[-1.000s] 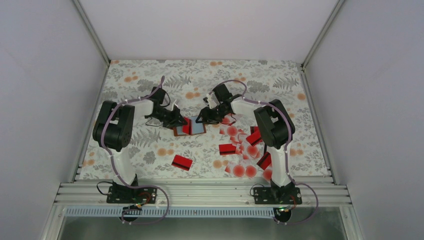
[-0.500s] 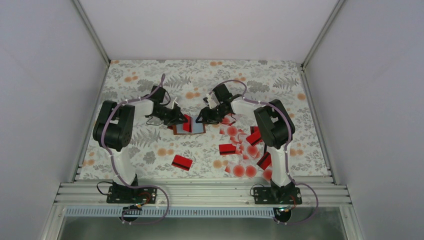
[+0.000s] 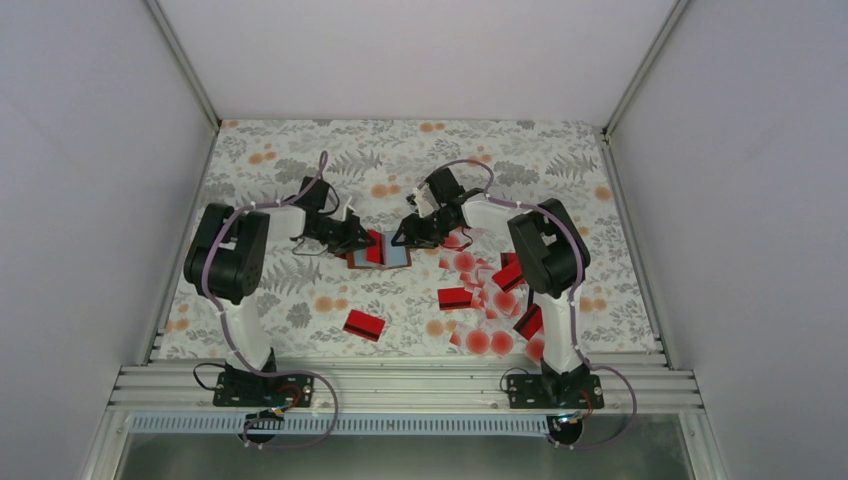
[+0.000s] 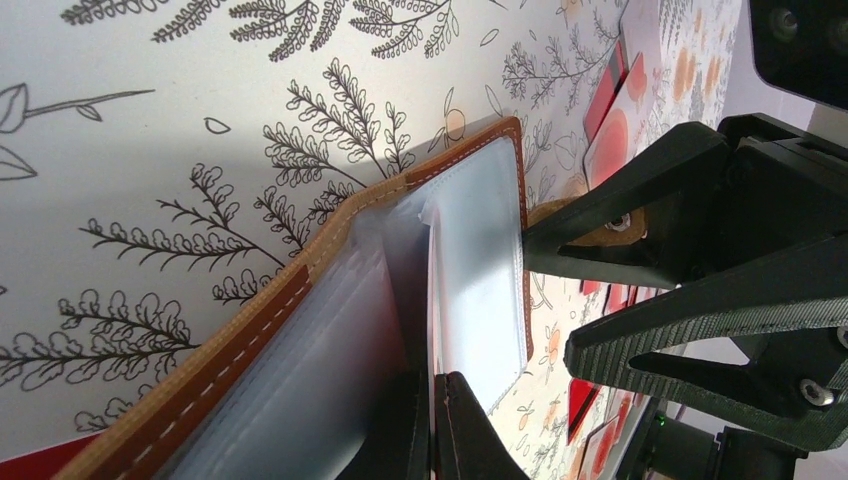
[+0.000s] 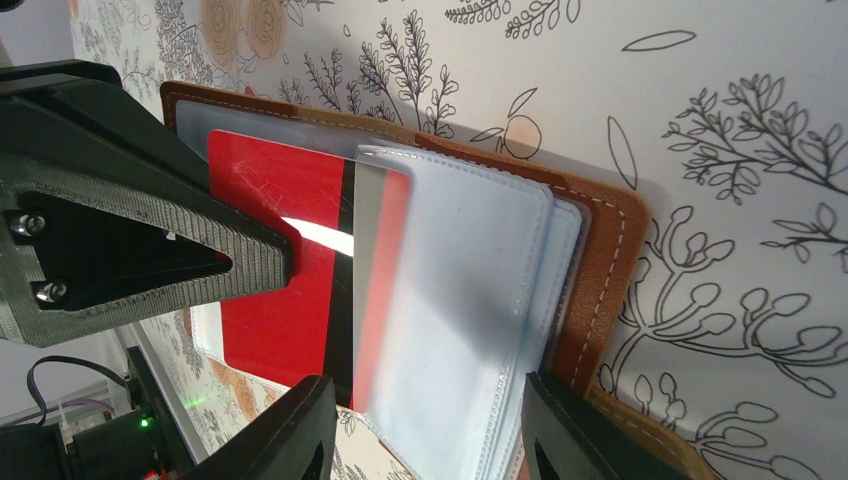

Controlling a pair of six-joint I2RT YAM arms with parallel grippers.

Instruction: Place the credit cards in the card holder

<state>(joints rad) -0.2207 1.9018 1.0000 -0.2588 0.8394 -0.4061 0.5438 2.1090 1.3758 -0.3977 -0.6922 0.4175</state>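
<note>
The brown card holder (image 3: 397,256) lies open at mid-table, its clear sleeves fanned up. In the left wrist view my left gripper (image 4: 436,392) is shut on a red card (image 4: 480,270) and holds it up from the brown cover (image 4: 250,325). My right gripper (image 5: 430,410) is open, and its fingers stand on either side of the sleeve stack. The red card with a black stripe (image 5: 270,250) sits partly inside a sleeve. The left gripper's finger (image 5: 150,235) lies over its outer end. More credit cards (image 3: 490,292) lie scattered to the right.
A single red card (image 3: 364,324) lies on the flowered cloth nearer the left arm's base. The loose pile spreads beside the right arm's column (image 3: 555,300). White walls close in the table on three sides.
The left arm's wrist has shifted slightly to the left. The card holder, the red card and the right gripper look unchanged.
</note>
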